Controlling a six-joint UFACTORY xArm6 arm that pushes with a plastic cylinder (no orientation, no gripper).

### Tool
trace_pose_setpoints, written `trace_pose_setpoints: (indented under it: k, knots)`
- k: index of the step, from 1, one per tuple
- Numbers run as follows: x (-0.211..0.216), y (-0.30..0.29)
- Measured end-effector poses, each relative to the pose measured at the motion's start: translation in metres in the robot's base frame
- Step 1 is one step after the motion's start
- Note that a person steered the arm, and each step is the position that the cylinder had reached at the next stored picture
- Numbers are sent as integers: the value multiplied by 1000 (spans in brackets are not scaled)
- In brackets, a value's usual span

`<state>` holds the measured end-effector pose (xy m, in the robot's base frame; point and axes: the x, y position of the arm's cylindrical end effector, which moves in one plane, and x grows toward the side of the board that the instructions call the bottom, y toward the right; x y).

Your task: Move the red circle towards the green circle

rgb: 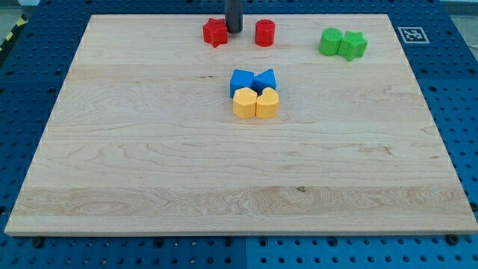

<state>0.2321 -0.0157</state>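
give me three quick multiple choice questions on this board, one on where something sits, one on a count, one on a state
1. Where is my tip?
A. between the red star and the red circle
B. beside the yellow blocks
C. at the view's bottom edge

2. How many blocks are on the board?
A. six
B. eight
C. ten

3. How do the red circle and the green circle stand?
A. touching
B. stacked
C. apart, with bare wood between

Answers:
1. A, the rod comes down between the two red blocks at the view's top.
2. B, two red, two green, two blue, two yellow.
3. C, the green circle sits further to the view's right, against the green star.
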Motion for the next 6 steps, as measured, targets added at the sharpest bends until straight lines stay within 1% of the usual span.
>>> trace_pose_setpoints:
  k: [1, 2, 4, 5, 6]
  knots:
    - [26, 33]
    - [31, 37]
    - [16, 41]
    - [30, 62]
    - [32, 64]
